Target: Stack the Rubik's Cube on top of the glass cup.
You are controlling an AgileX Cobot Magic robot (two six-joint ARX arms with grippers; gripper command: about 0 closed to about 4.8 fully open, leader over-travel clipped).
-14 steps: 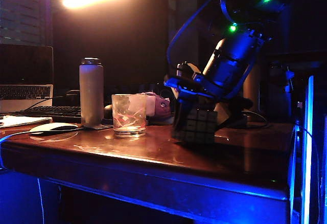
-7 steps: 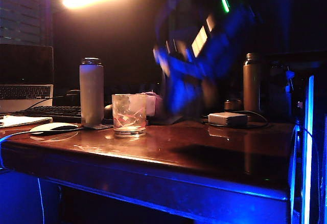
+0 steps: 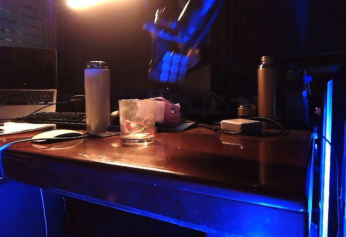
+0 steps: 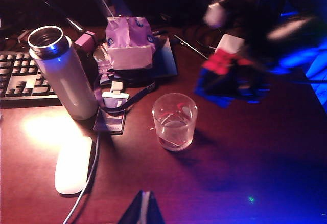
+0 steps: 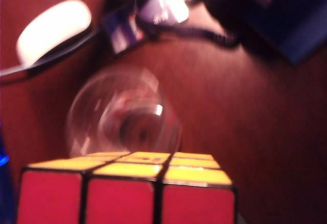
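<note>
Rubik's Cube [image 3: 172, 66] clamped in the right gripper [image 3: 174, 58], aloft, above and a little to the right of the glass cup [image 3: 137, 121] in the exterior view; blurred there, so exact tilt hard to tell.

From left to right, relative to that claw: white computer mouse [image 3: 55, 135] far below and well to the left; white cylindrical bottle [image 3: 97, 97] below-left, just beside the glass; glass cup below, upright on the brown table [image 3: 227, 158], empty; pale rectangular box with cable [image 3: 241, 125] below-right; tall metal bottle [image 3: 266, 87] farther right.

Right wrist view: cube [image 5: 127, 188] close against the camera, glass mouth [image 5: 122, 114] beyond it, not yet underneath.

Left gripper [image 4: 144, 209] only a dark tip at the frame edge, near the glass [image 4: 174, 121]; closed, holding nothing.

Step in hand, as judged: carrying the cube over to the glass. Next move calls for centring the cube over the rim, levelling it, lowering gently, then releasing.
</note>
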